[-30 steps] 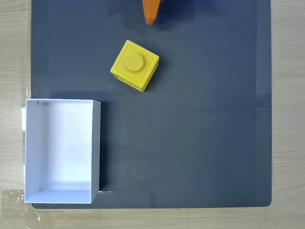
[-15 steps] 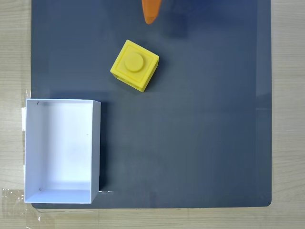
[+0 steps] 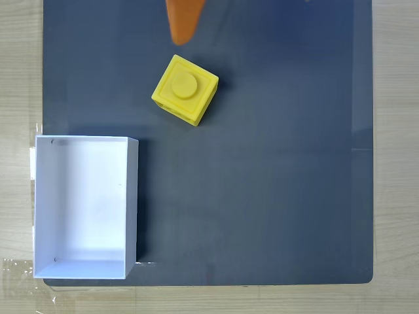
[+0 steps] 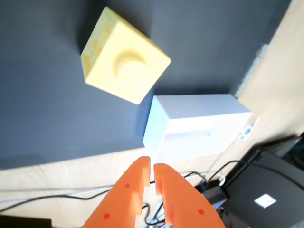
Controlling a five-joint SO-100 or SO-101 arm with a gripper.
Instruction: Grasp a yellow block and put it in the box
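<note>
1. Gripper (image 4: 152, 164): orange, two-fingered. In the wrist view it enters from the bottom edge with its fingertips pressed almost together, only a thin slit between them, and nothing pinched. In the fixed view one orange fingertip (image 3: 182, 25) reaches in from the top edge, above the mat, up and slightly left of the block, apart from it.
2. Yellow block (image 3: 185, 89): bright yellow cube, one round raised stud on top, a small hole visible on a side face. It sits upright on the dark mat, turned at an angle to the mat's edges, in the upper middle of the fixed view. In the wrist view it lies at upper left (image 4: 124, 56), free of the fingers.
3. Box (image 3: 85, 207): white, shallow, thin-walled rectangular tray, nothing inside it. It stands at the mat's lower left corner in the fixed view, well apart from the block, its left wall overhanging the mat's edge.
4. Mat (image 3: 275, 170): dark grey sheet covering most of the table.
5. Table (image 3: 393, 196): pale wood grain, showing around the mat.
6. Cables (image 4: 57, 194): black, lying on the wood past the mat in the wrist view.
</note>
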